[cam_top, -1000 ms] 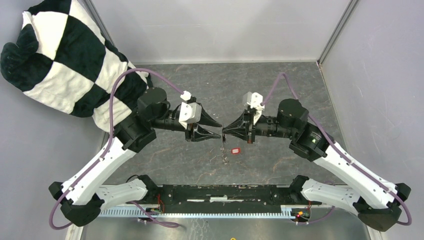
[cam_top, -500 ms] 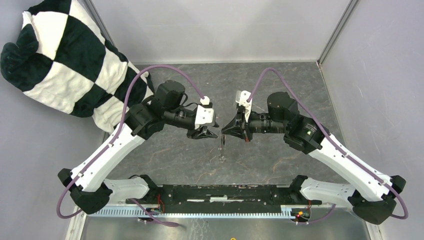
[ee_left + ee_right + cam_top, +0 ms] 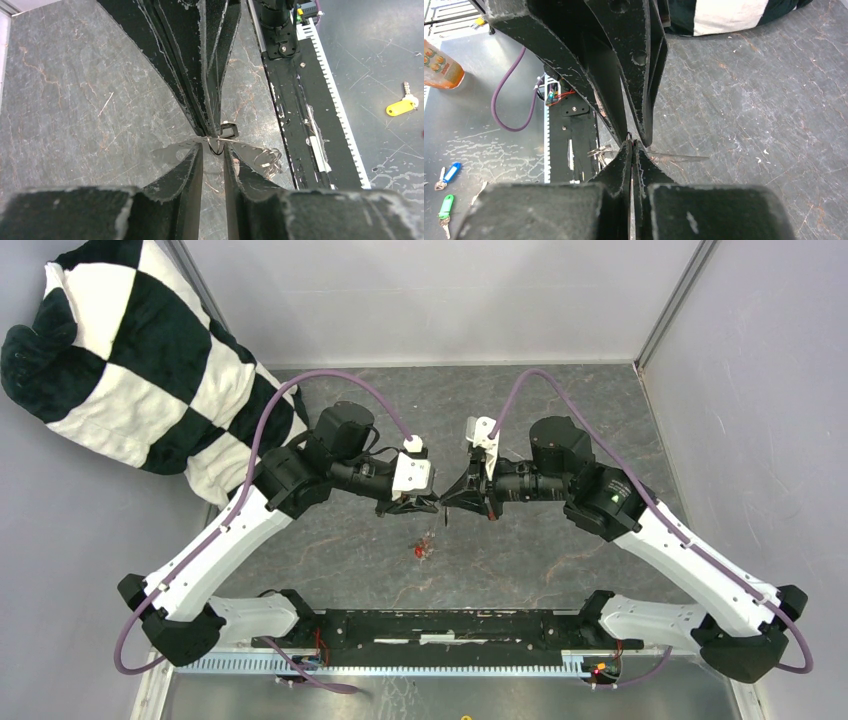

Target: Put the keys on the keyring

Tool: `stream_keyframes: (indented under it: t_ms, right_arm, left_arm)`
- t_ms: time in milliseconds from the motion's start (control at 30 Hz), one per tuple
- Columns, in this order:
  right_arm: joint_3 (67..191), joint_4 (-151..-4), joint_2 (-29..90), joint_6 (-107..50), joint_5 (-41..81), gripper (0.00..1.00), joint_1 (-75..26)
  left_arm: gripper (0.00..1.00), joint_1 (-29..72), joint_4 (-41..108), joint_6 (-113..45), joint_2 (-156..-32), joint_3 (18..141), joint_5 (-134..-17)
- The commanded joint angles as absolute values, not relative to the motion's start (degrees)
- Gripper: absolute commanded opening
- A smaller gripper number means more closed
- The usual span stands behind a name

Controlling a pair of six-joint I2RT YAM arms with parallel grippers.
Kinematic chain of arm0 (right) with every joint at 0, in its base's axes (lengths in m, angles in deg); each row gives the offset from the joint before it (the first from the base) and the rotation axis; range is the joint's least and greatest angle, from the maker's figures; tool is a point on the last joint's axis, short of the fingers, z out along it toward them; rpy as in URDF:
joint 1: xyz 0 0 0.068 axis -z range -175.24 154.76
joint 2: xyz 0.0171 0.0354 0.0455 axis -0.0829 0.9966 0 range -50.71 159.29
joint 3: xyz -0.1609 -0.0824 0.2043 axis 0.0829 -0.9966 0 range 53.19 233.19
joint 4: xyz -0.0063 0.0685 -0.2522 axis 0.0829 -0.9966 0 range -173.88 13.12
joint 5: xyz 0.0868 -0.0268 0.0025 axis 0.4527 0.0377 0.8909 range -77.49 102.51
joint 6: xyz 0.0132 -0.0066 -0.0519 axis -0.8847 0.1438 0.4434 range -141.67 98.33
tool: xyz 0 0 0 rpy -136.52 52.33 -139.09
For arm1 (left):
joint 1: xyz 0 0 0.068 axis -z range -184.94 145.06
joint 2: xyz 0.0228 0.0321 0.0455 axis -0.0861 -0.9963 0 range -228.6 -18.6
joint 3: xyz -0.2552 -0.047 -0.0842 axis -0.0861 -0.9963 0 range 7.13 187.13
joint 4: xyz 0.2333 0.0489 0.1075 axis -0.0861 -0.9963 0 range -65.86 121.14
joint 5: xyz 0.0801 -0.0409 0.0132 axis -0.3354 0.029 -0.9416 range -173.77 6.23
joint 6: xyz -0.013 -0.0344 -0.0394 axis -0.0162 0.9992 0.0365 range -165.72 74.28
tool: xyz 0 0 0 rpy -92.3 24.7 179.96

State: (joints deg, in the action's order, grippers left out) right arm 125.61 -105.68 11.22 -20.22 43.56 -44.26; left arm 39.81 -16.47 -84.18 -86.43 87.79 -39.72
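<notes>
The right gripper has its jaws pressed together on the thin wire of the keyring, holding it clear of the bench. Facing it tip to tip, the left gripper has its jaws a narrow gap apart. A small ring sits in that gap, and whether the pads touch it cannot be told. Both arms reach inward from their bases with wrists about level, so the two grippers meet nose to nose over the middle of the bench. The keyring's long axis runs crosswise to both pairs of jaws and roughly level, its wire sticking out on either side of the tips. A black tag shows just beside the right gripper's tips. From above, a red tag lies below the meeting point, hanging or resting, it is unclear which. A checked cloth is heaped at the far left corner, well apart. Off the bench, past the arm bases, lie a yellow-tagged key, a blue-tagged key, a green-tagged key and an orange bottle.
</notes>
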Motion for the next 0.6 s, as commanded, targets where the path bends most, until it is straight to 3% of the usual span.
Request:
stream_keyframes:
  t_ms: [0,167,300,433,567]
  right_arm:
    - [128.8,-104.6,11.6,-19.5,45.8,0.00,-44.1]
    - [129.1,-104.9,11.9,-19.2,46.5,0.00,-44.1]
    - [129.7,-105.5,12.4,-18.9,46.8,0.00,-44.1]
    - [130.2,-104.8,12.7,-19.6,47.1,0.00,-44.1]
    - [129.0,-100.6,10.2,-21.6,44.5,0.21,-44.0]
  left_arm:
    - [0.28,40.1,-16.0,-85.3,-86.2,89.4,-37.5]
    - [0.17,40.4,-17.6,-87.1,-86.5,90.3,-38.0]
    - [0.03,40.6,-17.7,-87.6,-86.1,90.4,-39.4]
    - [0.02,40.8,-19.6,-89.8,-85.9,90.4,-39.2]
    - [0.02,40.8,-14.2,-84.0,-84.6,88.6,-38.0]
